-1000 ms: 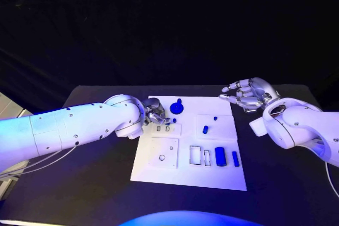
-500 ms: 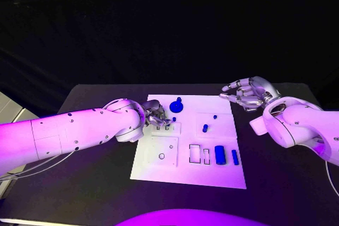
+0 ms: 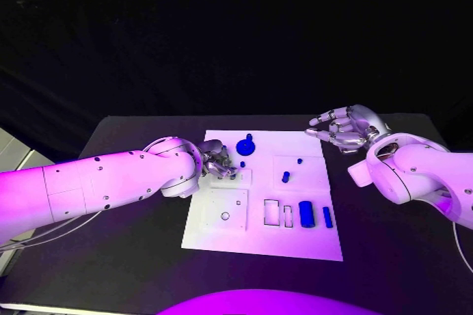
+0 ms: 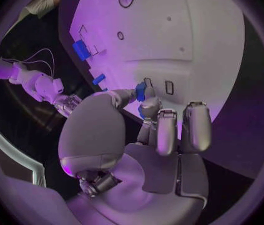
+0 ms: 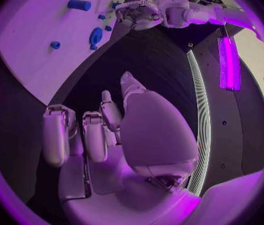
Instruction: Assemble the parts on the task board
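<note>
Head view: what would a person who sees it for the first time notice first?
Probably the white task board in the middle of the black table, with small blue parts on it. Next, the left robot hand at the board's far left area, pinching a small blue piece. The right robot hand hovers off the board's far right corner, fingers curled, holding nothing.

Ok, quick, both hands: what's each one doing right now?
Left hand: pinching a small blue part over the task board.
Right hand: fingers curled, holding nothing, over the black table beside the board.
</note>
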`<move>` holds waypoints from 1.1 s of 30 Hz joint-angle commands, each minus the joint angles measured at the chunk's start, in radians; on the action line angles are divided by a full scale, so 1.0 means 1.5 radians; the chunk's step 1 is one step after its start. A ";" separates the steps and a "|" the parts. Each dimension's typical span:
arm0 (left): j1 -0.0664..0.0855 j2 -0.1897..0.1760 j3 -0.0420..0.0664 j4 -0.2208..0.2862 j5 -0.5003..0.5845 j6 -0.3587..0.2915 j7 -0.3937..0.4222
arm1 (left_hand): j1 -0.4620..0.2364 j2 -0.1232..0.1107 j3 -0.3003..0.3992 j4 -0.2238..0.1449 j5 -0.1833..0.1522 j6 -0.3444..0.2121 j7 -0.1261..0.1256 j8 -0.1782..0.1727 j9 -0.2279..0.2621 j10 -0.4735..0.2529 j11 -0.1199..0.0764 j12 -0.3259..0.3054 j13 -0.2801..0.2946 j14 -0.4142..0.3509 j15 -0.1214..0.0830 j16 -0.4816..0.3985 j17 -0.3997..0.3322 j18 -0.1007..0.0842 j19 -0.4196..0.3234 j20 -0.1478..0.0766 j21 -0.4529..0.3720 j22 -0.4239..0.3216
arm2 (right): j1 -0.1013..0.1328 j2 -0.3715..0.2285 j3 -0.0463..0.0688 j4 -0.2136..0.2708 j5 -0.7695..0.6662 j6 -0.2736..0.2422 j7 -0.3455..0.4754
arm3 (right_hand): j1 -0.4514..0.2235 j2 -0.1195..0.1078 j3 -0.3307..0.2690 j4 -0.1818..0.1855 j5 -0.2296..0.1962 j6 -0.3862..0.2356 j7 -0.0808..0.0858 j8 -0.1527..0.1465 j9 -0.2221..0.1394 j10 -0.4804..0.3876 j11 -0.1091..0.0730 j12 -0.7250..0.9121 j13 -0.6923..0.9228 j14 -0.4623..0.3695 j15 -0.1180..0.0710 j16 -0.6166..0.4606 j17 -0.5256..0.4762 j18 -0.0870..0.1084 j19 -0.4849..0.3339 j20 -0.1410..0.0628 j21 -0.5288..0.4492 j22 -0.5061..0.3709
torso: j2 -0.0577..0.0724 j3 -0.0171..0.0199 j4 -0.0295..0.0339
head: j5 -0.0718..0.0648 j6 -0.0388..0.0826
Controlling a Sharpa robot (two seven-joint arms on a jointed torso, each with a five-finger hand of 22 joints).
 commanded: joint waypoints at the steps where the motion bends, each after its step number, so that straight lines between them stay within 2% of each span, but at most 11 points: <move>1: 0.000 0.003 0.000 -0.001 -0.017 0.032 -0.022 | 0.002 -0.003 0.144 -0.140 0.004 0.005 -0.001 -0.004 0.000 0.004 -0.001 0.002 0.000 0.052 -0.006 0.004 0.108 -0.011 0.003 0.000 0.004 0.002 | 0.000 0.000 0.000 0.001 -0.006 0.010 0.003 | -0.003 0.005 -0.003 0.001 -0.001 -0.005 0.000 0.004 0.001 -0.003 -0.001 -0.002 -0.001 0.050 0.003 -0.003 0.108 0.004 0.014 0.004 -0.003 0.109 | 0.000 0.0001 0.0004 | 0.000 0.000; 33: 0.000 0.016 0.001 -0.015 -0.019 0.058 -0.033 | 0.000 -0.004 0.144 -0.141 0.009 0.008 -0.002 -0.004 0.000 0.008 -0.002 0.004 0.003 0.052 -0.006 0.005 0.109 -0.011 0.005 -0.001 0.005 0.004 | -0.002 0.001 0.000 0.001 -0.006 0.011 0.003 | -0.006 0.006 -0.005 0.000 -0.001 -0.006 0.000 0.005 0.001 -0.003 -0.001 -0.001 -0.001 0.050 0.003 -0.003 0.108 0.004 0.014 0.004 -0.003 0.109 | 0.000 0.0005 -0.0003 | -0.003 -0.005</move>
